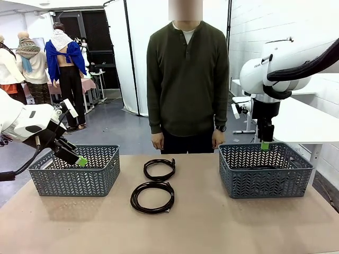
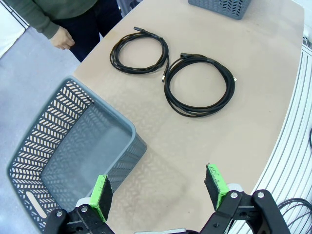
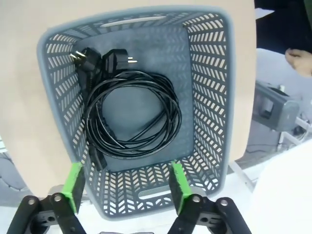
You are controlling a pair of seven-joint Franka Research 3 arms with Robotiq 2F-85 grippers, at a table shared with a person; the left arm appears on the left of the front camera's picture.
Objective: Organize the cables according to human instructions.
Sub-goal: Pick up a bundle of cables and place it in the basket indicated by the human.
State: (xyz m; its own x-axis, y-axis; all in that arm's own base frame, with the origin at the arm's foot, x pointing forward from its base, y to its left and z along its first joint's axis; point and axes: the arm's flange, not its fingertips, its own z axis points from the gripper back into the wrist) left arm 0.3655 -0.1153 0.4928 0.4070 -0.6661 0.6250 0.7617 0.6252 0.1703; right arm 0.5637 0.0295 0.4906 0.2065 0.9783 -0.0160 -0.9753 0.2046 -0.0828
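Two coiled black cables lie on the table's middle, one farther [image 1: 146, 169] and one nearer [image 1: 133, 198]; the left wrist view shows the same pair [image 2: 139, 69] [image 2: 169, 90]. Two more cables [image 3: 175, 119], with their plugs, rest coiled inside the right basket [image 3: 209, 97]. My right gripper [image 1: 265, 143] [image 3: 126, 187] hangs open over that basket [image 1: 265, 174], holding nothing. My left gripper [image 1: 79, 159] [image 2: 158, 190] is open and empty raised near the left basket [image 1: 74, 177] [image 2: 131, 146]. The human [image 1: 187, 79] stands at the far edge, arms down.
Brown table surface [image 1: 212, 222] lies bare in front of the cables and between the baskets. The person's hand [image 2: 63, 39] hangs past the table's far edge. A white table [image 1: 302, 121] stands behind the right basket.
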